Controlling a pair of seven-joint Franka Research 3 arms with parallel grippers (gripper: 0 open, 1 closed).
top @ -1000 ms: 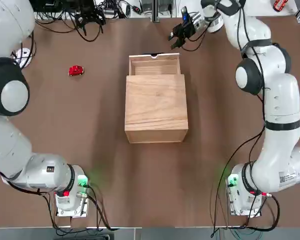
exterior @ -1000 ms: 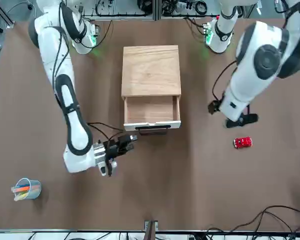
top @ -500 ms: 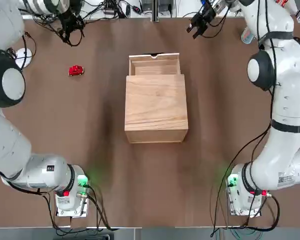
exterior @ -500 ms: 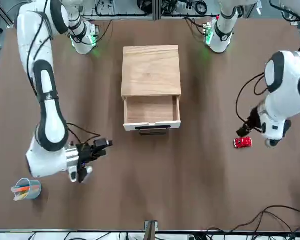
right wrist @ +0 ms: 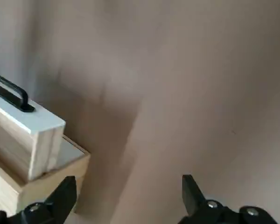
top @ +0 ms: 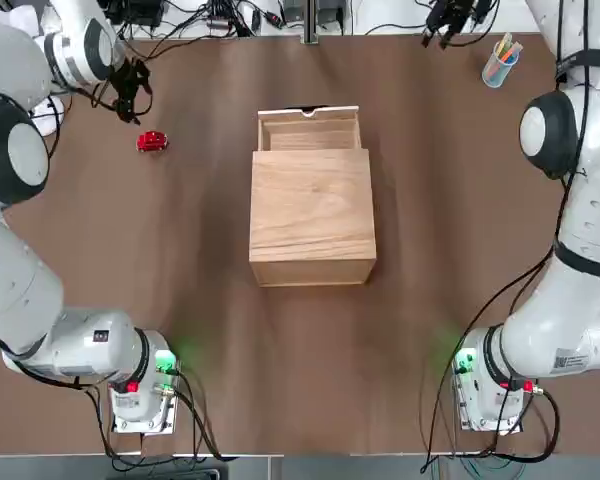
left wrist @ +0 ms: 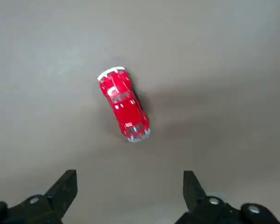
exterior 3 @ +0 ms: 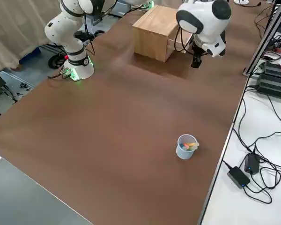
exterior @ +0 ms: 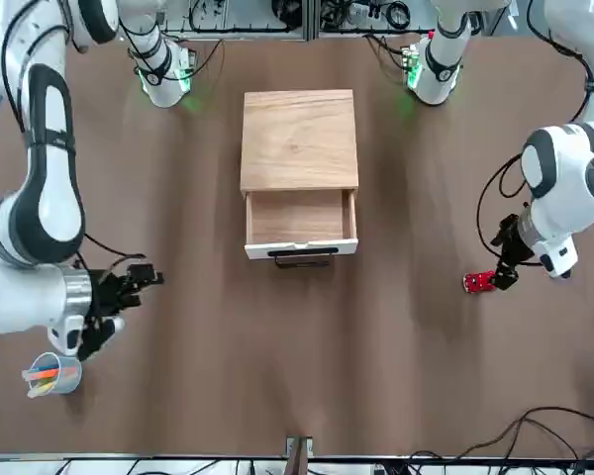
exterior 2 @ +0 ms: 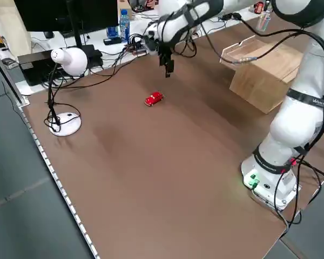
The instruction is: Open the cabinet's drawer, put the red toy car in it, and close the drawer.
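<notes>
The red toy car (left wrist: 124, 104) sits alone on the brown table (top: 180, 250), well apart from the cabinet (top: 312, 216), whose drawer (top: 310, 130) stands pulled out and bare inside. The left gripper (left wrist: 129, 186) hangs well above the car, its 2 fingers spread wide and gripping nothing. The right gripper (exterior: 114, 297) is off near the pen cup (exterior: 49, 375), also released and empty. The car looks light, rigid and glossy, so likely slippery; I would pinch it across its flat sides, mid-body, since the rounded roof and ends could squirt free.
</notes>
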